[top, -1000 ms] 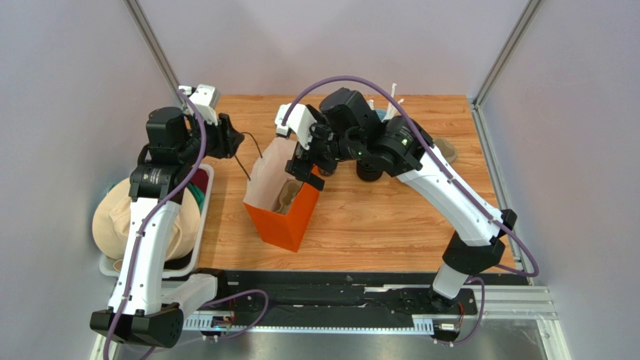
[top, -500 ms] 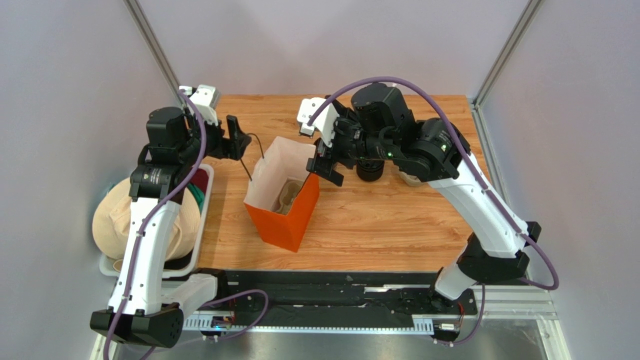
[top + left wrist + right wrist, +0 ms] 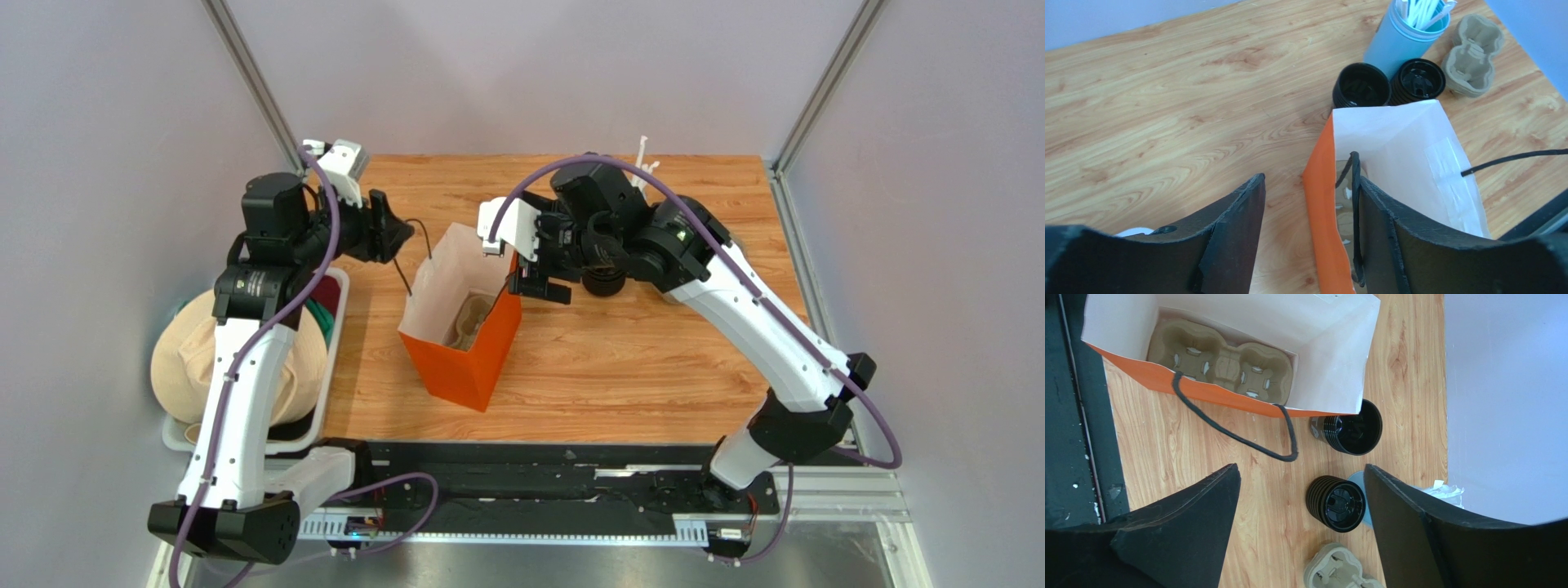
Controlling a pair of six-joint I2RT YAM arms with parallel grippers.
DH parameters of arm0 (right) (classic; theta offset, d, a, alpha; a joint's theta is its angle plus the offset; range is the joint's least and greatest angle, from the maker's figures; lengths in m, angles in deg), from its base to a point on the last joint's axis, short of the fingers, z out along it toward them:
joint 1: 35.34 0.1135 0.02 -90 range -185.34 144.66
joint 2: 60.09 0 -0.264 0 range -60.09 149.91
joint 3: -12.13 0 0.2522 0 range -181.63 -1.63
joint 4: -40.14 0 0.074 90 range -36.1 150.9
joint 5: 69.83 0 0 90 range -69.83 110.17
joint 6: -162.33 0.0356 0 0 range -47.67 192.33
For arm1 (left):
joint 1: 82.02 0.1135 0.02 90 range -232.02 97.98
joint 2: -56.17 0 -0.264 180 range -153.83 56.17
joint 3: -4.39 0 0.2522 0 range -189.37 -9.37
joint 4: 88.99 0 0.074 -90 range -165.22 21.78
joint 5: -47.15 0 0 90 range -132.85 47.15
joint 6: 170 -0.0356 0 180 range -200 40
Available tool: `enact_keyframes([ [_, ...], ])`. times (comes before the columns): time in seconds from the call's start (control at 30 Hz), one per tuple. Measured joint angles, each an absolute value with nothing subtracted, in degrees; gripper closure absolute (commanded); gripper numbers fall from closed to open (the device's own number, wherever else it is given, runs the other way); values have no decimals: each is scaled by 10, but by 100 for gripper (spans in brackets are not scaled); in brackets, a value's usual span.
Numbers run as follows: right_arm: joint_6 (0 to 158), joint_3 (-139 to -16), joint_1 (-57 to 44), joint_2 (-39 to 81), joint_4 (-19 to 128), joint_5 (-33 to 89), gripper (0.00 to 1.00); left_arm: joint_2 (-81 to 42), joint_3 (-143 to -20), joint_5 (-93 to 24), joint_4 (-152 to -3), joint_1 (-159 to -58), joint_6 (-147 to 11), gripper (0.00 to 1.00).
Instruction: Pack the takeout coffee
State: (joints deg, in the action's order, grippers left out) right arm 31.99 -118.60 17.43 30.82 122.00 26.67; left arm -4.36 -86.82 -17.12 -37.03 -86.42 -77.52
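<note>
Takeout coffee [image 3: 1336,504] stands lidded on the counter [image 3: 1257,514] just ahead of the right end effector [image 3: 1300,474], spread wide and empty; likely light, crushable; grip its ribbed wall gently; left end effector [image 3: 1308,184] gapes, holding nothing.

SITE: robot lab test cell (enclosed bench) | EVIDENCE: plain grey panel walls [image 3: 528,74]; aluminium frame posts [image 3: 255,80]; wooden tabletop [image 3: 613,368]; robot arms [image 3: 239,392] bolted to slotted rail [image 3: 810,490]

Wood-grain table [image 3: 1168,92], matt orange paper bag [image 3: 1321,208], glossy-lidded ribbed takeout coffee [image 3: 1417,79].
</note>
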Motion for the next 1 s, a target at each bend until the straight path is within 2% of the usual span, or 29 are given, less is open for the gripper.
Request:
enact_keyframes([
  [0.17, 305, -1187, 158, 314, 1218, 296, 30, -46, -868, -151, -368, -864, -778, 63],
  [0.23, 302, -1187, 158, 316, 1218, 315, 32, -47, -871, -146, -366, -864, -780, 66],
  [0.37, 294, -1187, 159, 319, 1218, 357, 42, -52, -882, -138, -364, -864, -783, 74],
  [0.47, 293, -1192, 158, 324, 1218, 372, 49, -55, -889, -132, -364, -864, -784, 77],
  [0.5, 293, -1193, 158, 326, 1218, 375, 57, -55, -890, -130, -364, -864, -785, 79],
  [0.57, 292, -1193, 158, 329, 1218, 379, 67, -55, -890, -129, -364, -864, -785, 82],
  [0.6, 291, -1193, 158, 330, 1218, 380, 78, -55, -890, -129, -364, -864, -785, 84],
  [0.67, 291, -1194, 158, 334, 1217, 383, 93, -55, -890, -128, -364, -864, -786, 91],
  [0.7, 290, -1195, 158, 335, 1217, 384, 96, -55, -890, -128, -363, -864, -787, 94],
  [0.73, 290, -1195, 158, 336, 1218, 385, 99, -55, -890, -128, -363, -864, -788, 99],
  [0.77, 291, -1195, 158, 337, 1218, 386, 100, -55, -890, -128, -363, -864, -789, 100],
  [1.0, 296, -1217, 158, 338, 1218, 386, 100, -82, -942, -127, -335, -864, -802, 100],
])
